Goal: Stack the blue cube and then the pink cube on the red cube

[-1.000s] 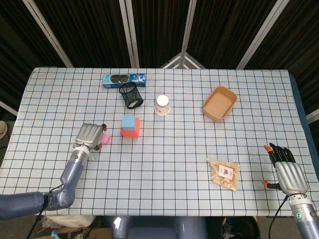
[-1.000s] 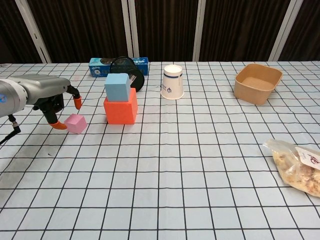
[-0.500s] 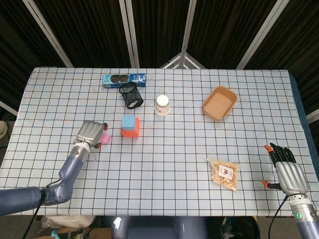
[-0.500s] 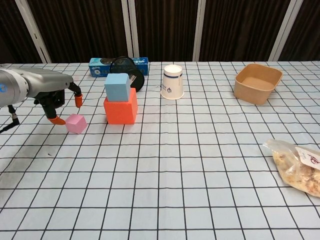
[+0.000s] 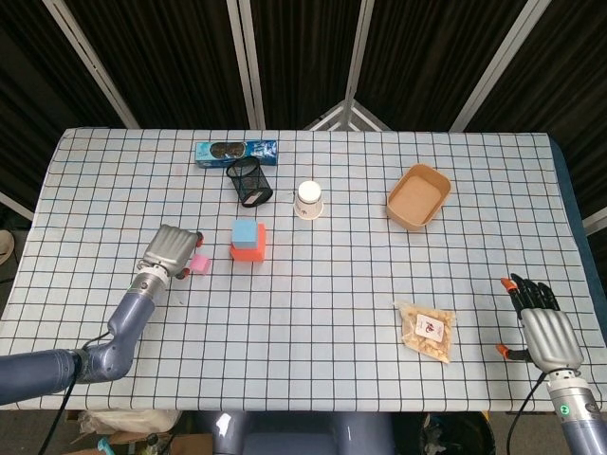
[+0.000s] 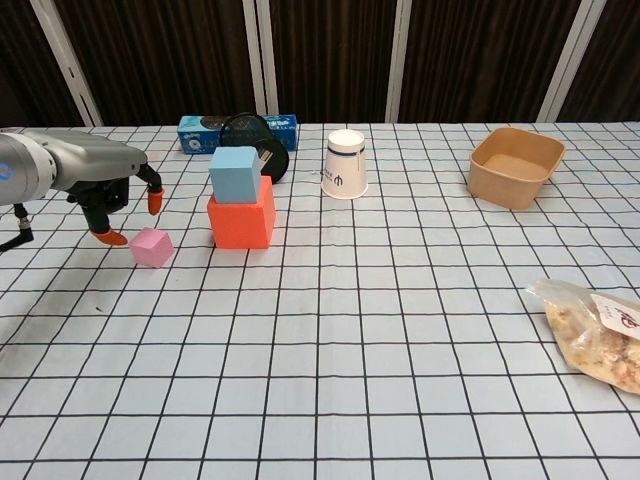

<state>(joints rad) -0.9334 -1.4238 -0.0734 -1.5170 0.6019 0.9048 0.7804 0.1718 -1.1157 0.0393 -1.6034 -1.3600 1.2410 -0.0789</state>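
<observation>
Blue cube (image 6: 234,172) sits on red cube (image 6: 241,220), left of tabletop centre. Pink cube (image 6: 151,246) lies on the cloth just left of the stack. Left hand (image 6: 112,190) hovers just left of it, fingers apart, grasping nothing. Right hand (image 5: 542,326) near the front right corner, fingers spread, released.

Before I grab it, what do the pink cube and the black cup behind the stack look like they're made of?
The pink cube looks like matte foam or soft plastic: flat colour, no glare, slightly rounded edges; which of the two, I cannot tell. The black cup appears to be wire mesh, probably metal: the table grid shows through its wall.
</observation>
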